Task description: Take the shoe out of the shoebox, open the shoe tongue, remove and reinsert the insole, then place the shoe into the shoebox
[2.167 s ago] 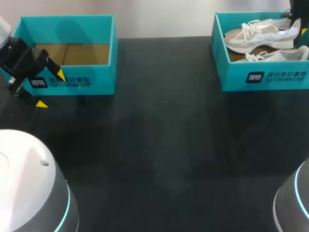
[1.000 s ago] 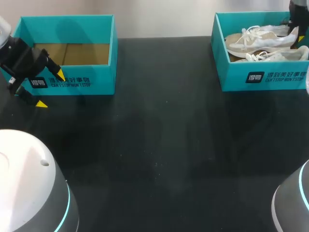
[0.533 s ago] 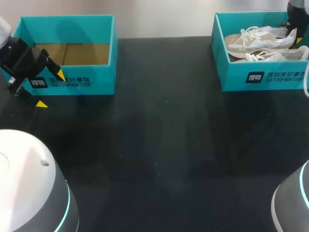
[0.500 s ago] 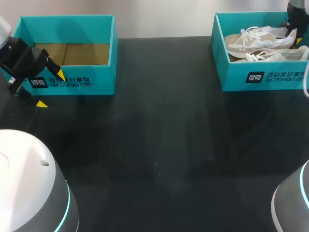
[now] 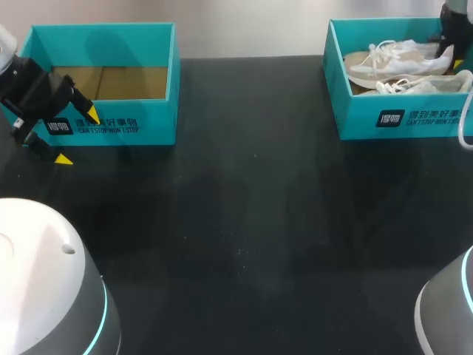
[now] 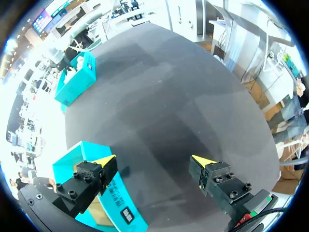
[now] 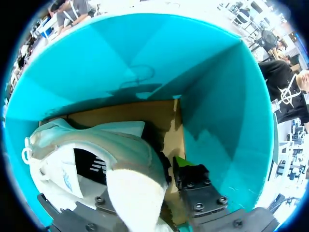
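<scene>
The black tabletop [image 5: 251, 222] carries two teal shoeboxes, well apart at its far corners. The left shoebox [image 5: 111, 127] stands open-topped, its brown cardboard floor showing. The right shoebox [image 5: 399, 118] holds a pair of pale shoes: the shoe [image 5: 392, 63] lies along the far side of the box, laces up, with its toe toward the box's inner end and its heel toward the right arm, and a second shoe [image 5: 425, 83] lies just beside it, nearer the front wall. The right arm comes in at the far right corner, and its tool [image 5: 451, 55] is down inside that box at the shoe's heel. In the right wrist view the heel fills the space at the tool, but I cannot tell whether the tool is clamped on it or released. The left tool [image 5: 78, 137] hangs just in front of the left shoebox's front wall, spread wide and holding nothing.
</scene>
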Controlling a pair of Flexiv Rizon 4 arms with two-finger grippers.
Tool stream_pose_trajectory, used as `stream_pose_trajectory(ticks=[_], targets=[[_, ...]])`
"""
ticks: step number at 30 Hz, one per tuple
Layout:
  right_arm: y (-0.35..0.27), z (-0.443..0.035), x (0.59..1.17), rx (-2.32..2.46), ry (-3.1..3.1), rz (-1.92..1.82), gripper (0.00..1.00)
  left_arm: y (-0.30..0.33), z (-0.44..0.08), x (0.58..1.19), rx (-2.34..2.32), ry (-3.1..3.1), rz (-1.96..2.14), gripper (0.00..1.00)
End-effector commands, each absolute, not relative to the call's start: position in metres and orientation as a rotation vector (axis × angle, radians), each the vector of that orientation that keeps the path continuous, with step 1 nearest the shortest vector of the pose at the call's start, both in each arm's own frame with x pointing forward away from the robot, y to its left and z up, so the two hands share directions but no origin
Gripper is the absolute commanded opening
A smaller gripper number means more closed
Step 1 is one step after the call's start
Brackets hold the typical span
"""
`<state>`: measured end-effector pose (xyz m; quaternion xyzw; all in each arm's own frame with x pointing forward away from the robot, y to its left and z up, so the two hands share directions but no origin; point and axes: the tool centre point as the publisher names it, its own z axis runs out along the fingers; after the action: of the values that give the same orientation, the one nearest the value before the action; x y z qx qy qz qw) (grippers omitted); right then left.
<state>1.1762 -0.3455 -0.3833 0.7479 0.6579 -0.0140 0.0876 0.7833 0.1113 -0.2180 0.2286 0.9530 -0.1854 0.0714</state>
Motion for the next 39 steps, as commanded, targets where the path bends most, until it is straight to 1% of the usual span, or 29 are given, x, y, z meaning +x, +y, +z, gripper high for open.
stream_pose_trajectory(ticks=[1, 2, 3, 4, 6, 8, 10, 14, 27, 39], targets=[[-0.345, -0.382, 1.179, 2.233, 1.954, -0.049, 0.48, 0.111, -0.218, 0.783, 0.687, 2.866, -0.552, 1.0], [-0.344, -0.38, 1.179, 2.233, 1.952, -0.048, 0.53, 0.111, -0.218, 0.783, 0.687, 2.866, -0.552, 1.0], [-0.344, -0.378, 1.178, 2.231, 1.948, -0.044, 0.68, 0.111, -0.218, 0.783, 0.687, 2.866, -0.552, 1.0], [-0.343, -0.376, 1.177, 2.231, 1.943, -0.045, 0.77, 0.111, -0.218, 0.783, 0.687, 2.866, -0.552, 1.0], [-0.342, -0.371, 1.176, 2.229, 1.938, -0.037, 0.86, 0.111, -0.218, 0.783, 0.687, 2.866, -0.552, 1.0], [-0.341, -0.366, 1.175, 2.228, 1.928, -0.028, 0.91, 0.111, -0.218, 0.783, 0.687, 2.866, -0.552, 1.0], [-0.34, -0.361, 1.174, 2.226, 1.915, -0.025, 0.99, 0.111, -0.218, 0.783, 0.687, 2.866, -0.552, 1.0], [-0.339, -0.349, 1.171, 2.235, 1.894, -0.005, 1.0, 0.111, -0.218, 0.783, 0.687, 2.866, -0.552, 1.0], [-0.329, -0.287, 1.15, 2.261, 1.797, 0.076, 1.0, 0.111, -0.218, 0.783, 0.687, 2.866, -0.552, 1.0], [-0.302, -0.224, 1.112, 2.275, 1.744, 0.163, 1.0, 0.111, -0.218, 0.783, 0.687, 2.866, -0.552, 1.0]])
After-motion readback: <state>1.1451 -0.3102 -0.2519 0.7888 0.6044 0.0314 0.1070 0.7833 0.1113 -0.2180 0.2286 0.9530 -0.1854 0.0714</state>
